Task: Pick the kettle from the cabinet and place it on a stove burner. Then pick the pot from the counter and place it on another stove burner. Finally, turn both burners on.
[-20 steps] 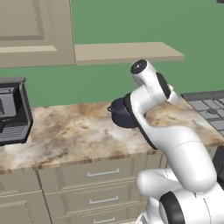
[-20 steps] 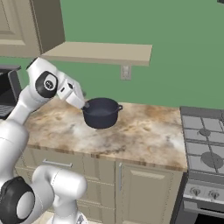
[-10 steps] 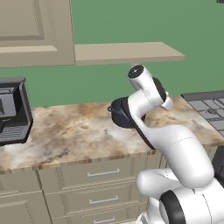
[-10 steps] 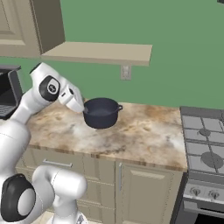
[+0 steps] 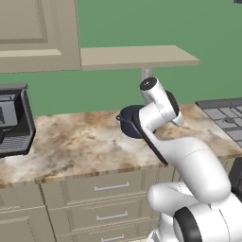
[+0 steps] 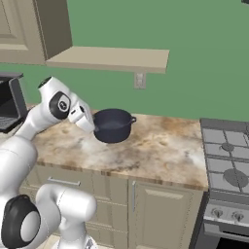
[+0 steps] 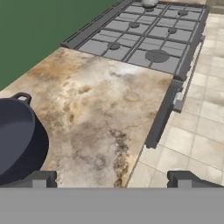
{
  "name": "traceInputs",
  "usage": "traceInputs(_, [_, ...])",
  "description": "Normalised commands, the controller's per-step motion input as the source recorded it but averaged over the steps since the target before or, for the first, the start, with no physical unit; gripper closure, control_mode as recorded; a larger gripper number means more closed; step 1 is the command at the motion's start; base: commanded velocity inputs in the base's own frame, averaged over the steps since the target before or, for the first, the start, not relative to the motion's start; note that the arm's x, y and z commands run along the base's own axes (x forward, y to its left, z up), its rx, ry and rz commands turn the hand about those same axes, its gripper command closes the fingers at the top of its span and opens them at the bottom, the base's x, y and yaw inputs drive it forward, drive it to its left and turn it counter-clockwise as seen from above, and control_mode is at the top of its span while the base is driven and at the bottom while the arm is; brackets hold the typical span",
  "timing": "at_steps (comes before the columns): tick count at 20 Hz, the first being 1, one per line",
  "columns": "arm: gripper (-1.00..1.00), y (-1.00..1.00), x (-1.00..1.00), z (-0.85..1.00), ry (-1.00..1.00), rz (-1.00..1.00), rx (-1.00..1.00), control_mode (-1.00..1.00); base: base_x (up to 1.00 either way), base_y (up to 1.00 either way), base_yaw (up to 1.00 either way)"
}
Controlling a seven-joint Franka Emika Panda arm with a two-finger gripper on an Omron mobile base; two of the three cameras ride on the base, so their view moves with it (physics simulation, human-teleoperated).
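While the pot (image 6: 113, 125) sat on the counter (image 6: 160, 155), the gripper (image 7: 111, 177) hung just beside it, jaws wide and empty (the pot step, seemingly); next it needed to close on the rim.

White arm (image 5: 189, 160), dark joints, black fingers (image 7: 37, 178).

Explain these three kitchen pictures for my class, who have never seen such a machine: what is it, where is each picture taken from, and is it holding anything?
It is a white robot arm on a driving base, in a computer-drawn kitchen. Two pictures come from cameras on the base, behind the arm to its left and right. The third looks along its hand: the two dark fingers stand wide apart, holding nothing. On the counter sits a dark pot, close beside the hand. The stove is to the right, and at its far end the hand view shows something silvery, perhaps the kettle.
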Motion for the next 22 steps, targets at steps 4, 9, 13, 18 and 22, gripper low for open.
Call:
traceInputs(4, [-1.0,0.05,0.16,-0.23,0.08,0.0,0.04,-1.0,0.0,0.0,0.0])
traceInputs(9, [-1.0,0.01,0.24,-0.17,0.11,0.01,0.03,-1.0,0.0,0.0,0.0])
traceInputs(13, [-1.0,0.0,0.25,-0.19,0.12,0.04,0.04,-1.0,0.0,0.0,0.0])
traceInputs(18, [-1.0,0.0,0.15,-0.16,0.05,0.06,0.04,-1.0,0.0,0.0,0.0])
traceInputs(22, [-1.0,0.0,0.1,-0.16,0.02,0.07,0.07,-1.0,0.0,0.0,0.0])
